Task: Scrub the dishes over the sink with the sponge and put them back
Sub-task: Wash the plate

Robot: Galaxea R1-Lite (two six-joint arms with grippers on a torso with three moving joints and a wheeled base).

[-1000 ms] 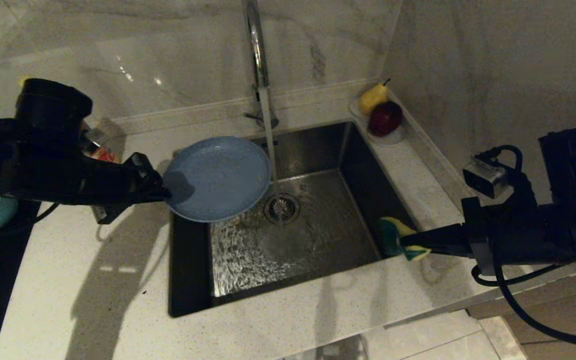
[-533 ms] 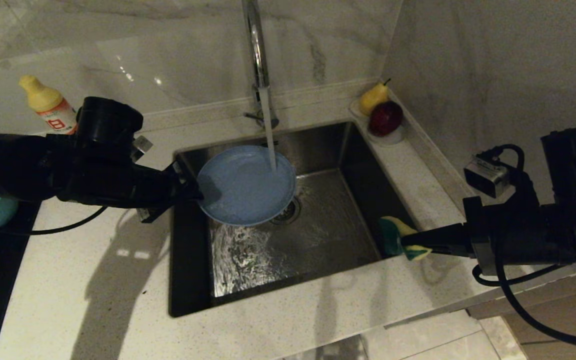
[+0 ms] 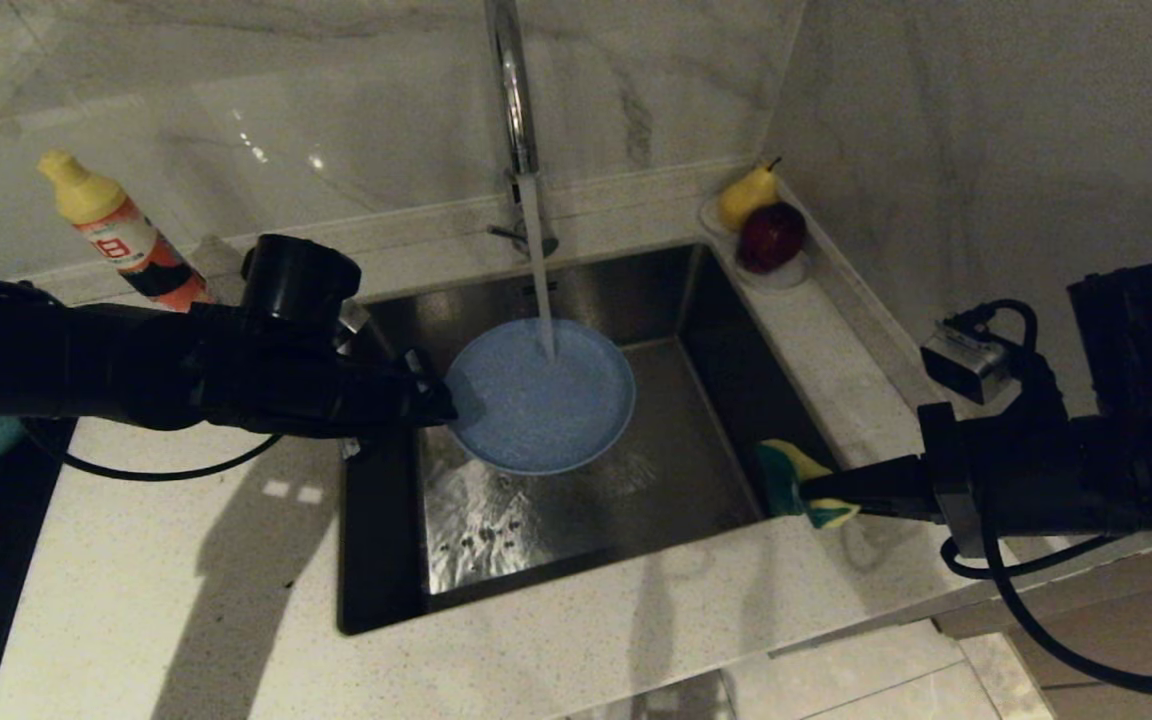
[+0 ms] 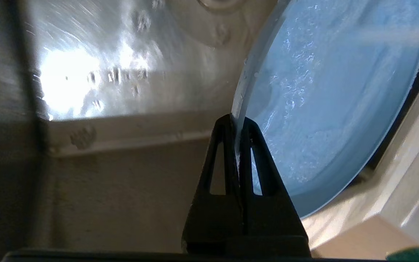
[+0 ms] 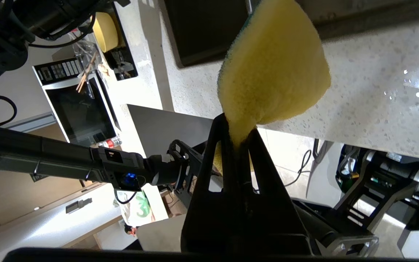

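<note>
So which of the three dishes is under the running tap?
The pale blue-grey plate, pinched at its rim by the left end effector over the sink; both bowls sit aside on the cooktop.

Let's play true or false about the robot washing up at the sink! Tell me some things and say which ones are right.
1. Tap water is landing on the blue plate. True.
2. The left gripper holds the plate by its rim. True; its fingers pinch the edge.
3. The right gripper is empty. False; it is shut on the sponge.
4. The sponge is rubbing the plate. False; it is apart from it, at the sink's right edge.
5. A pear and a red apple sit in the back corner. True.
</note>
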